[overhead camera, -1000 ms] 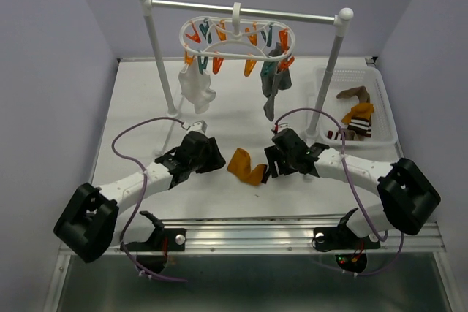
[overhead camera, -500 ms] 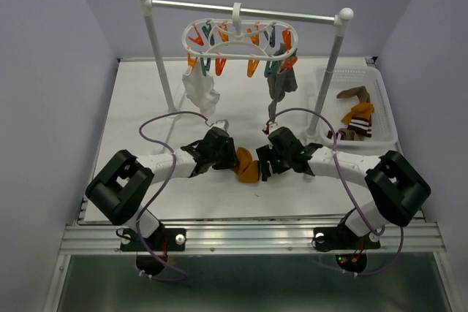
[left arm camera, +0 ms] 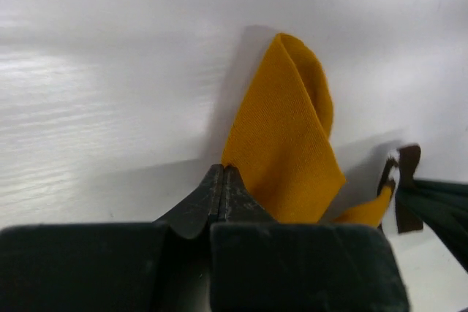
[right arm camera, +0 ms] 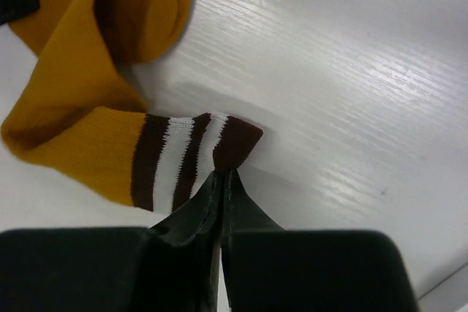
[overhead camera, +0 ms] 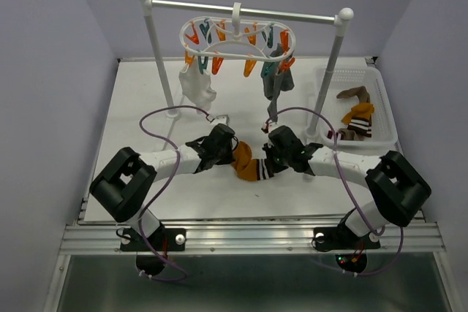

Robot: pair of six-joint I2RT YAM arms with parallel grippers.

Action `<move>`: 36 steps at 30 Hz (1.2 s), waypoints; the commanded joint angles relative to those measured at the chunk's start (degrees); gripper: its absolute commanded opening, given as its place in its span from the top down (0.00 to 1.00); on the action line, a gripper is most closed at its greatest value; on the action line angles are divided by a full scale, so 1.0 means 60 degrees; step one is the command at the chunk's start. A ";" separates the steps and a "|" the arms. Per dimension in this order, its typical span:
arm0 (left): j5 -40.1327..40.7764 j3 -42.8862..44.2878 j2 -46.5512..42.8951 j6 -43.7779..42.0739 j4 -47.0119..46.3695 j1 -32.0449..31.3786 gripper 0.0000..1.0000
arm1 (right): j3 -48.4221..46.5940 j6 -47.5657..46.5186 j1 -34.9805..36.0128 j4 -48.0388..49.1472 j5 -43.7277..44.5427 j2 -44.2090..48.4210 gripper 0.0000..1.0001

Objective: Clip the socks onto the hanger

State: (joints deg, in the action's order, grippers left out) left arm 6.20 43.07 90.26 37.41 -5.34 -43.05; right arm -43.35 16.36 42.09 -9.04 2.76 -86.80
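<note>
The mustard-orange fabric sock with a brown-and-white striped cuff (overhead camera: 246, 162) lies on the white table (overhead camera: 146, 107), well short of the white plastic oval clip hanger (overhead camera: 238, 38). The left gripper (left arm camera: 221, 180) pinches only its plain end's edge, the right gripper (right arm camera: 222, 180) just a cuff corner; such thin bites may slip free on lifting.

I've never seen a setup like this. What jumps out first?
A mustard sock with a brown-and-white striped cuff lies mid-table, both arms' jaws pinched shut on its opposite ends. Behind it, a white oval hanger with orange and teal clips hangs from a rail, a white sock and a grey sock already clipped.
</note>
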 commanded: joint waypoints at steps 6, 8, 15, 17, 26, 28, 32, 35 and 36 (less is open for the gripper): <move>0.3665 0.1448 -0.2851 0.0196 0.1795 -0.0018 1.00 | -0.0843 0.0115 0.0061 -0.0442 -0.1336 0.2016 0.99; 0.4092 0.1624 -0.3235 0.0152 0.2338 -0.0018 1.00 | -0.1166 0.0042 0.0061 -0.0413 -0.1864 0.2002 0.99; 0.5720 0.2329 -0.4275 0.1453 0.5896 -0.0018 1.00 | -0.1784 0.0817 0.0149 -0.0090 -0.3433 0.1651 0.99; 0.5517 0.2096 -0.4496 0.1660 0.6192 -0.0018 1.00 | -0.1521 0.1198 0.0149 -0.0105 -0.3420 0.1519 0.99; 0.4300 0.1523 -0.3150 0.1807 0.6032 -0.0018 0.11 | 0.0177 0.2941 0.0149 -0.1144 -0.0040 0.1109 0.79; 0.4285 0.1683 -0.2712 0.1778 0.6061 -0.0018 0.01 | 0.0282 0.3016 0.0149 -0.1611 0.0212 0.1021 0.68; 0.4081 0.1875 -0.2416 0.1530 0.5785 -0.0018 0.01 | 0.0268 0.2547 0.0149 -0.1921 0.0110 0.1370 0.04; 0.3335 0.1568 -0.2518 0.1324 0.4892 -0.0018 0.01 | -0.0171 0.2152 0.0149 -0.2009 0.0549 0.2059 0.00; 0.2767 0.1219 -0.2606 0.1251 0.4310 -0.0018 0.01 | -0.0302 0.2021 0.0149 -0.1980 0.0695 0.2292 0.00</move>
State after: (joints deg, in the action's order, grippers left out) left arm 28.29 52.86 76.90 46.54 28.01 -43.03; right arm -41.12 31.09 42.50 -20.75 1.93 -78.61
